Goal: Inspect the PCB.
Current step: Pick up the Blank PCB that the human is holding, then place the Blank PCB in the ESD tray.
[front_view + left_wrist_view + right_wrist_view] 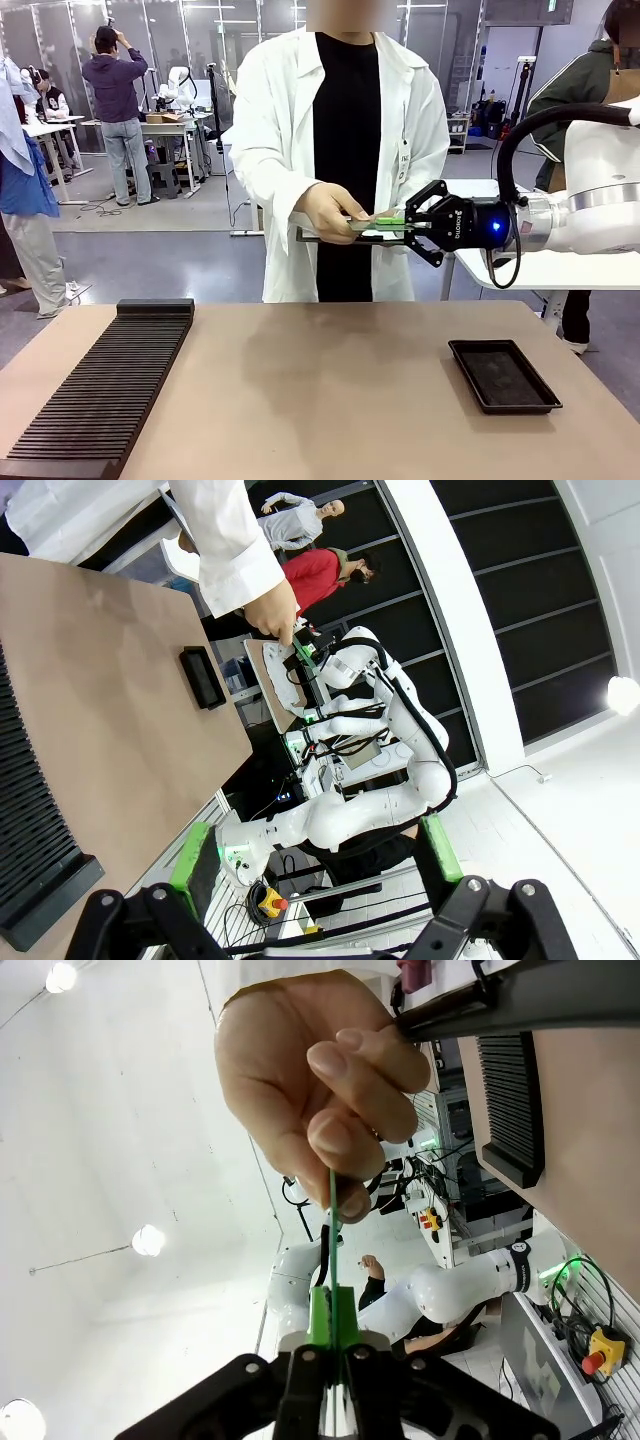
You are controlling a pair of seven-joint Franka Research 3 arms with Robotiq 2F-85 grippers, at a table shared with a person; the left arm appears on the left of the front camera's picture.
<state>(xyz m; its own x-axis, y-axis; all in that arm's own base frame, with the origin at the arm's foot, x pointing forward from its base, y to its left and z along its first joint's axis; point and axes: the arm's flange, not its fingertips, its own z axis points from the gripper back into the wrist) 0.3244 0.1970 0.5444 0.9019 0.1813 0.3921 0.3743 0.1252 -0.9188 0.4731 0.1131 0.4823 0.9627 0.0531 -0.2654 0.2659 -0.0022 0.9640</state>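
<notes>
- You had your right gripper (408,226) pressed together on the PCB (378,222). Its green pads (322,1312) pinched one short edge of the board.
- In the right wrist view, the PCB (332,1222) ran edge-on as a thin green line, straight up from between the pads to the person's hand (320,1090).
- The PCB hung in the air well above the black tray (503,376), beyond it and off to its left. It lay roughly flat between your gripper and the person's hand (333,210).
- The person's hand gripped the board's opposite edge, on the side farther from the tray. The fingers (350,1070) were curled over and clamped on that end.
- Your left gripper (315,912) stood spread wide with nothing between its two black fingers. It was well apart from the tray (203,676) and looked back at it from up high.
- The tray lay flat on the table (320,380).
- A black slotted rack (100,390) lay on the same table, well apart from the tray on its left.
- The person in the white coat (270,130) stood beyond the tray and to its left, across the table from you.
</notes>
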